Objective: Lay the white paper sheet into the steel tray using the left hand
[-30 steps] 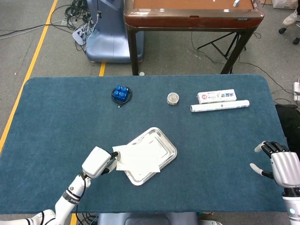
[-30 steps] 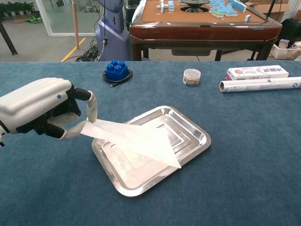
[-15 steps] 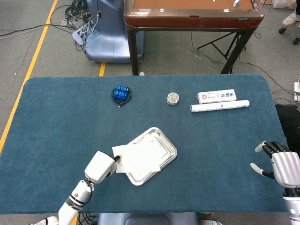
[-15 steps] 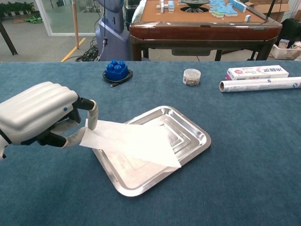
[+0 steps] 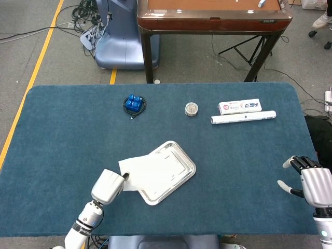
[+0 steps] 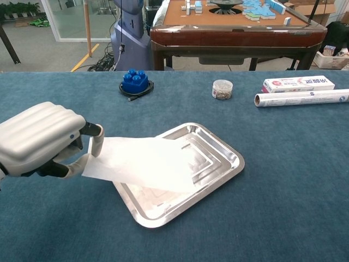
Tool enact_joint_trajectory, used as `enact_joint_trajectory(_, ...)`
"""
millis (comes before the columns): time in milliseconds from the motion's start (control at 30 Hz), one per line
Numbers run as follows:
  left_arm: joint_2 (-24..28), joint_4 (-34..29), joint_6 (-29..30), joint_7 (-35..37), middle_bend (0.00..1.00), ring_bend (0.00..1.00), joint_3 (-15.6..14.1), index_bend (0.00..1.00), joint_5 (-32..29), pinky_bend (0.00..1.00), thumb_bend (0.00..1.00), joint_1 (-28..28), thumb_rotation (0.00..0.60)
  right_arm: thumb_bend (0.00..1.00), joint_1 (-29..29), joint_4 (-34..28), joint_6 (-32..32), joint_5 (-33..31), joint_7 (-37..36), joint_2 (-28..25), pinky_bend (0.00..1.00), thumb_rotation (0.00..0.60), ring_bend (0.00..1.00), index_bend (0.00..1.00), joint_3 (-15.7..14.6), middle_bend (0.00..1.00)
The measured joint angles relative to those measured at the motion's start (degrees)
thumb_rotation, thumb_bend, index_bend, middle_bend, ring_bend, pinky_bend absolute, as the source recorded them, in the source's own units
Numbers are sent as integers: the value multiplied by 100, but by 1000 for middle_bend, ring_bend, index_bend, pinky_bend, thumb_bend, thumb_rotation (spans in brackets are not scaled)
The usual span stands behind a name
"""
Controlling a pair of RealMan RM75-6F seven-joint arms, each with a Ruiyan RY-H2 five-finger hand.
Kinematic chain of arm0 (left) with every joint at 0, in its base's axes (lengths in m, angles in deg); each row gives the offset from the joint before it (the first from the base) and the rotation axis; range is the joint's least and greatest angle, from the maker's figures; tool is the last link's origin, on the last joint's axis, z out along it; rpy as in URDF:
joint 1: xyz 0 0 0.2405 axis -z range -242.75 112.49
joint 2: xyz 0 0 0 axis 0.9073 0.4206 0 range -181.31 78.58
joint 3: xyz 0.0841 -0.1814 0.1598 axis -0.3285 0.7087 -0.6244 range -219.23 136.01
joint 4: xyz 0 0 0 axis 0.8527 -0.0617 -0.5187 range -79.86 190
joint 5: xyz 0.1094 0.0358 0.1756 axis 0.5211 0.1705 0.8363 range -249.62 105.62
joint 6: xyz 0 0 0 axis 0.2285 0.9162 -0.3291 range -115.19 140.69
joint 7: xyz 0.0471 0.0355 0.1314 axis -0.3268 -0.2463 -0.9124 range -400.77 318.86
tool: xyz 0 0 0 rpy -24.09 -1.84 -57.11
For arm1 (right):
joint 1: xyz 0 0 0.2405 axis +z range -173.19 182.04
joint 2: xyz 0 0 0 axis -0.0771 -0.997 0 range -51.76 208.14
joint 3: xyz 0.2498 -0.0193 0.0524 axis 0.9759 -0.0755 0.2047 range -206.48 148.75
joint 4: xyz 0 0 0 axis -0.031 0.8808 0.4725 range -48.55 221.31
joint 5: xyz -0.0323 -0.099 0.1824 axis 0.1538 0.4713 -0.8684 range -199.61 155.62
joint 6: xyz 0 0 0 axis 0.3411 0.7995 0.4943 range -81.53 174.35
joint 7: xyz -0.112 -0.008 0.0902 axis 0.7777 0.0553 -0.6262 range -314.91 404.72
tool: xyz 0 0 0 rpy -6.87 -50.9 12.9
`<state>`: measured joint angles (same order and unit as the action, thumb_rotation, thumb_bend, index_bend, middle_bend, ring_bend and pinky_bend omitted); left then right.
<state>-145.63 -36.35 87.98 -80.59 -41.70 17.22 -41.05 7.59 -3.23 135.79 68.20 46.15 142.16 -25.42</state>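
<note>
The white paper sheet [image 5: 148, 170] [image 6: 146, 162] lies flat across the left half of the steel tray [image 5: 180, 156] [image 6: 222, 149], its left edge hanging out over the blue table cover. My left hand [image 5: 108, 186] [image 6: 44, 139] sits just left of the tray and pinches the sheet's left edge between thumb and fingers. My right hand [image 5: 310, 185] rests at the table's right edge, far from the tray, fingers spread and empty; the chest view does not show it.
Behind the tray stand a blue block toy [image 5: 134, 103] [image 6: 136, 81], a small round jar [image 5: 192, 109] [image 6: 222, 89], a white box [image 5: 239, 106] [image 6: 298, 83] and a foil roll [image 5: 243, 118] [image 6: 301, 99]. A wooden table [image 5: 212, 15] stands beyond the far edge.
My left hand has drawn back toward the near-left, pulling the sheet leftward and lower; the paper now lies flatter, with more of it off the tray's left rim.
</note>
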Motion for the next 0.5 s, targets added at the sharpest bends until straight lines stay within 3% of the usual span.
enact_joint_trajectory(367,137,-172,-195,14,1000,1000,-194,637,190,1000,563,-3,600,96,25,12,-68,-2,32,26,472,600,343,469,-20,427)
enact_joint_trajectory(500,159,-162,-203,141,1000,1000,-220,558,318,1000,562,13,600,96,23,6,-64,-2,35,24,472,600,343,469,-20,427)
